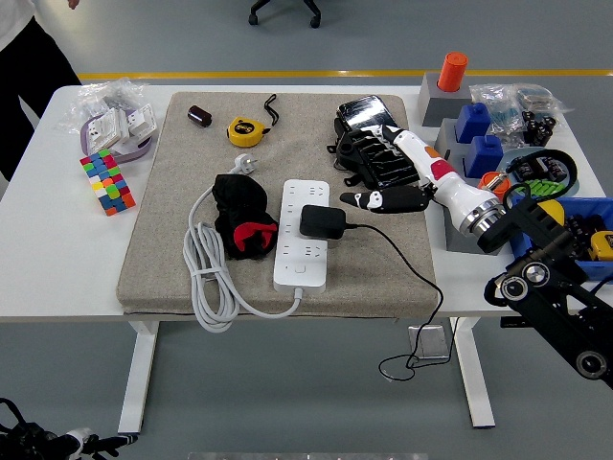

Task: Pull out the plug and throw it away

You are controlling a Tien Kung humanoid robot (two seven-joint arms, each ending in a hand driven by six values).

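Black plug (322, 221), a squarish adapter block, sits seated in the white power strip (303, 235) near the strip's middle, on the grey mat (172, 240) at the centre of the white tabletop (57, 249). Its thin black cord (407, 278) runs off toward 4 o'clock, over the mat's edge and down below the tabletop in a loop

Right hand (397, 187), white with black fingers, reaches in from 3 o'clock; fingers spread and relaxed, holding nothing, fingertips just to the 2 o'clock side of the plug, apart from it. Left hand just in view at the bottom left

Around the strip: its thick white cable (203, 278) coils at 9 o'clock, ending in a white wall plug (247, 163) at 11 o'clock. Black-and-red glove-like bundle (241, 218) lies touching the strip's 9 o'clock side. Yellow tape measure (243, 130) and a small dark cylinder (199, 116) at 11 o'clock, near the mat's far edge. Shiny black package (369, 144) at 1 o'clock, partly under the hand's fingers

Off the mat: colour cube (106, 181) at 9 o'clock; grey block with orange cylinder (452, 72) and blue blocks (476, 125) at 2 o'clock. A person in a white top and black trousers stands at the far corner, 10 o'clock
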